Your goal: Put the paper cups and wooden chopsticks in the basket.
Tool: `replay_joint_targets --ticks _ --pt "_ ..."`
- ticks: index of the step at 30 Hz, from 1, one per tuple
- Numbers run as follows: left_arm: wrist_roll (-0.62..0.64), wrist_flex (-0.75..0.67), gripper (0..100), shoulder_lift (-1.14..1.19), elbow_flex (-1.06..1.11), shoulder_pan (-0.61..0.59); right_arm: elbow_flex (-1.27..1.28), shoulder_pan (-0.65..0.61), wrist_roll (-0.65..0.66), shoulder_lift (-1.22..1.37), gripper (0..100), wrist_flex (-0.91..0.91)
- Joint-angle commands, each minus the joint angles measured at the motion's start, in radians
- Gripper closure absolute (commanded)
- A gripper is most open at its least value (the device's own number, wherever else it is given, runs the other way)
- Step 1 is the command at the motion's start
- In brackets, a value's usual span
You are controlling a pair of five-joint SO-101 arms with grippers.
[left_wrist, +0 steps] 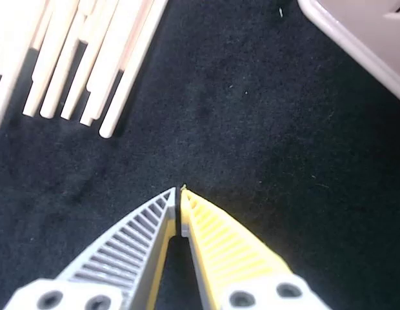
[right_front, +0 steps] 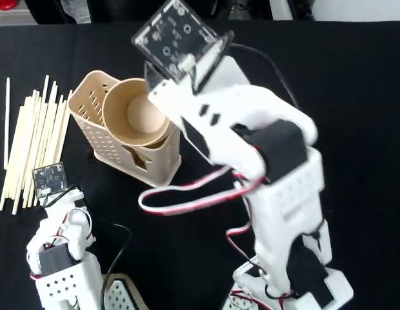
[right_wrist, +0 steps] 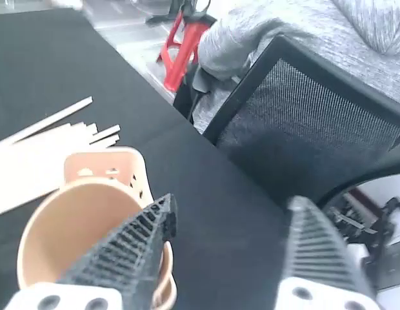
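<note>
From the high view, a black table [right_front: 355, 97] carries a cream slotted basket [right_front: 116, 145] left of the middle. A tan paper cup [right_front: 137, 115] sits in the basket's mouth, tipped so its open inside faces up and outward, and a second tan rim shows just under it. A loose bundle of wooden chopsticks [right_front: 32, 145] lies flat on the cloth to the left of the basket, apart from it, with one stick off on its own at the far left. The left arm [right_front: 58, 258] stands at the near left corner, its wrist end close to the near ends of the chopsticks. The large white right arm [right_front: 251, 129] leans in from the near right, its wrist end just beside the cup and the basket's rim.

In the left wrist view, the left pincer [left_wrist: 180, 194] is pressed together, its grey and yellow fingers meeting at the tips with nothing between them, above bare black cloth. The chopstick ends lie ahead and to one side; a corner of the basket shows at the other side.

In the right wrist view, the right pincer [right_wrist: 233, 203] is spread wide and holds nothing. One black finger is right beside the cup's rim, the other out over the cloth. The chopsticks lie beyond the basket, and a black mesh chair [right_wrist: 303, 123] stands past the table's edge.
</note>
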Motion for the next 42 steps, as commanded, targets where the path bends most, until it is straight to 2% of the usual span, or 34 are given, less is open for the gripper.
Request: replay_joint_targets --ticks 1,7,16,19,23,27,30,33,37,42 --pt "0.008 0.008 97 -0.009 0.016 -0.004 0.090 -0.041 -0.017 0.028 86.3 -0.100" --pt "0.008 0.008 97 -0.009 0.016 -0.004 0.199 0.009 -0.020 0.065 94.5 -0.218" --pt "0.008 0.008 97 -0.009 0.016 -0.004 0.137 0.043 -0.023 -0.025 95.0 -0.206" --pt "0.008 0.008 97 -0.009 0.016 -0.004 0.084 0.044 -0.015 -0.093 94.7 -0.083" --pt "0.008 0.008 97 -0.009 0.016 -0.004 -0.007 0.052 0.031 -0.160 91.5 0.181" --pt "0.008 0.008 97 -0.009 0.016 -0.004 -0.056 0.186 0.069 -0.183 86.9 0.440" --pt "0.008 0.008 97 -0.009 0.016 -0.004 0.091 0.377 0.103 -0.200 86.1 0.443" --pt "0.008 0.008 97 -0.009 0.016 -0.004 0.305 0.480 0.195 -0.194 86.1 0.442" --pt "0.008 0.008 97 -0.009 0.016 -0.004 0.547 0.539 0.287 -0.186 86.0 0.442" --pt "0.008 0.008 97 -0.009 0.016 -0.004 0.745 0.543 0.336 -0.183 85.9 0.437"
